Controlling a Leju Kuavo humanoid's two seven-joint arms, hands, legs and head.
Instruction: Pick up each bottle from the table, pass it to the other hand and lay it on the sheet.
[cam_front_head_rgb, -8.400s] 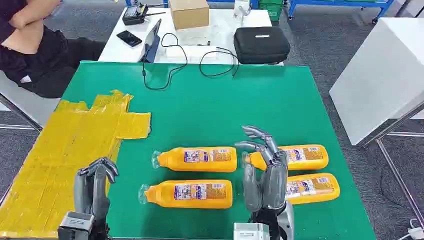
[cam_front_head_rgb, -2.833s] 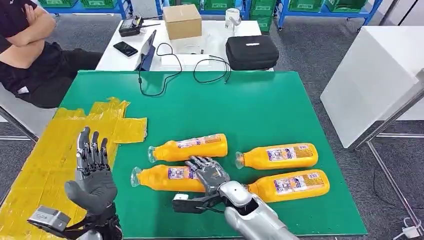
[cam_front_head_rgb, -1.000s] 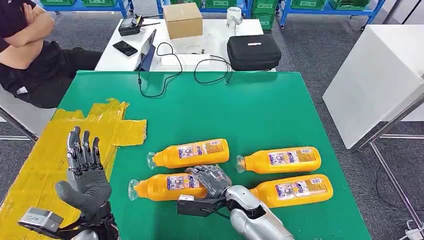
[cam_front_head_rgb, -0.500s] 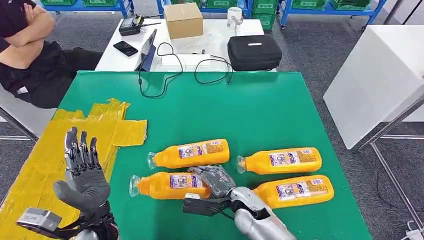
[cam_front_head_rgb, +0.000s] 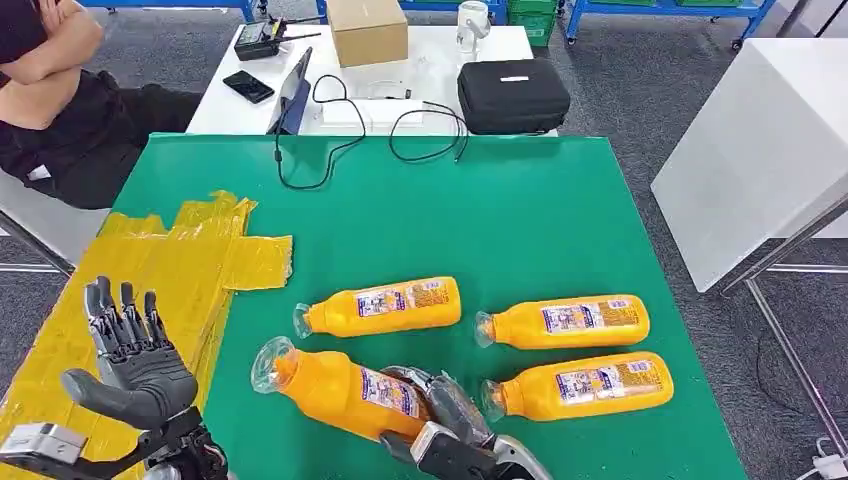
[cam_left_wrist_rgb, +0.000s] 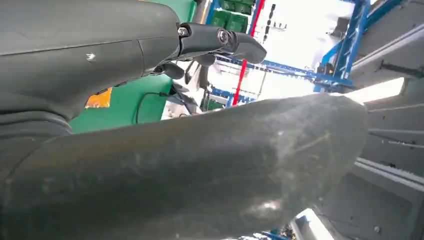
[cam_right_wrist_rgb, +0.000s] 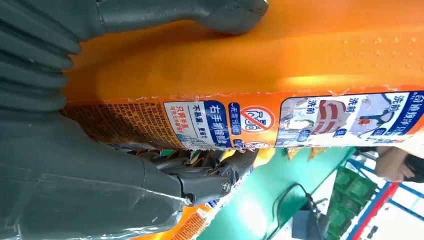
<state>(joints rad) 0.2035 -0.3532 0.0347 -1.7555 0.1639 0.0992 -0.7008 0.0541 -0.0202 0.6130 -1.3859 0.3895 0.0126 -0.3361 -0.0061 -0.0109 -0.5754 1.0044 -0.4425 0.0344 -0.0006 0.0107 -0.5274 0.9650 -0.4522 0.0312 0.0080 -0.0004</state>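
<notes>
We see the right robot hand (cam_front_head_rgb: 445, 415) wrapped around the label end of an orange plastic bottle with a clear cap (cam_front_head_rgb: 340, 388); the right wrist view shows thumb over one side and fingers (cam_right_wrist_rgb: 210, 175) under the other, so the bottle is held. It sits tilted, cap end toward the left and raised, which we read as lifted clear of the green-covered bench (cam_front_head_rgb: 520, 200) to be passed across. The left robot hand (cam_front_head_rgb: 130, 355) waits with palm up and fingers spread wide, holding nothing, high over the crinkled yellow sheet (cam_front_head_rgb: 150, 270) where the bottle must end up.

Three more orange bottles lie flat: one (cam_front_head_rgb: 380, 307) just beyond the held one, two (cam_front_head_rgb: 565, 322) (cam_front_head_rgb: 580, 386) to its right. The nearest right-hand bottle's cap is close to the gripping fingers, so we judge a sideways swing risks nudging it. Between the two hands the green surface is open, and the sheet's near part has room; its edge runs off the bench's left side.
</notes>
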